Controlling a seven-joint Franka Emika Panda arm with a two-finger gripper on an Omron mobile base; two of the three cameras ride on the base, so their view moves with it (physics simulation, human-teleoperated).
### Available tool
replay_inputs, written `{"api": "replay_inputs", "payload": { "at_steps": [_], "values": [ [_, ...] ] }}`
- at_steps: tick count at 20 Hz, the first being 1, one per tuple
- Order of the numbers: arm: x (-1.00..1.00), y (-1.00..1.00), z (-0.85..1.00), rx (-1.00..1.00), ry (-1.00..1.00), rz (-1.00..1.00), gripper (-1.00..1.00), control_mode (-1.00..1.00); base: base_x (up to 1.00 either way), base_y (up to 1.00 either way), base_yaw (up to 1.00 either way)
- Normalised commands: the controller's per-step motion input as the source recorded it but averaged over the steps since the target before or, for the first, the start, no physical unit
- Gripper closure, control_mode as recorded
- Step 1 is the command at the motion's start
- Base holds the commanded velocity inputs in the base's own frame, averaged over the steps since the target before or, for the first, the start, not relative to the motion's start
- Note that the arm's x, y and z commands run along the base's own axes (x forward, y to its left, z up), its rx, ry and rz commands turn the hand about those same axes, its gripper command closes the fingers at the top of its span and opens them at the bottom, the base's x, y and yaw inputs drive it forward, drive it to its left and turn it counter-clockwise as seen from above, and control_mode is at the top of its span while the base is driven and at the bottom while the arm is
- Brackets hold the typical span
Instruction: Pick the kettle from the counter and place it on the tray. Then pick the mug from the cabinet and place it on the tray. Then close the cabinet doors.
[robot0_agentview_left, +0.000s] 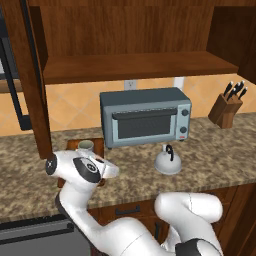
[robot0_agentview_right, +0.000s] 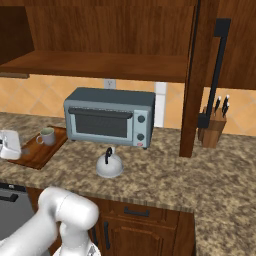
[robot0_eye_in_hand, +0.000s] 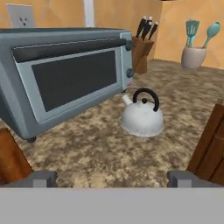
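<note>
The gripper (robot0_eye_in_hand: 112, 177) is hanging low over the counter (robot0_agentview_left: 215, 150), and its two dark fingertips (robot0_eye_in_hand: 41, 178) are standing wide apart at the bottom of the hand view. Nothing is sitting between them and they are touching nothing; only bare granite is lying in the gap. In the left base view the white hand is hovering just in front of the tray (robot0_agentview_right: 35, 152), at the left of the toaster oven (robot0_agentview_left: 145, 116).

The kettle (robot0_eye_in_hand: 142, 116) is standing upright on the counter, in front of the right end of the toaster oven and well apart from the fingertips. Its black arched handle is pointing up. It is sitting on the granite, not on the tray.

The mug (robot0_agentview_right: 47, 135) is standing upright on the tray, near the back of it, with its handle turned to the left in the right base view. The tray is lying flat on the counter just beside the left end of the toaster oven.

The cabinet (robot0_agentview_left: 135, 65) above is showing its wide wooden shelf, and the cabinet doors (robot0_agentview_right: 200, 75) are standing open. One door with a black bar handle is hanging near the knife block (robot0_agentview_right: 212, 127). In the hand view a pot with teal utensils (robot0_eye_in_hand: 194, 52) is standing further back on the counter.
</note>
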Motion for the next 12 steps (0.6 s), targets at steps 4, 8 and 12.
{"api": "replay_inputs", "payload": {
  "at_steps": [4,8,12],
  "values": [
    [-0.29,-0.89,0.34,0.03,0.26,0.00,-1.00,-1.00,0.00,0.00,0.00],
    [-0.13,-0.92,0.45,0.06,0.34,0.00,-1.00,-1.00,0.00,0.00,0.00],
    [-0.14,-0.86,0.29,0.06,0.34,0.00,-1.00,-1.00,0.00,0.00,0.00]
  ]
}}
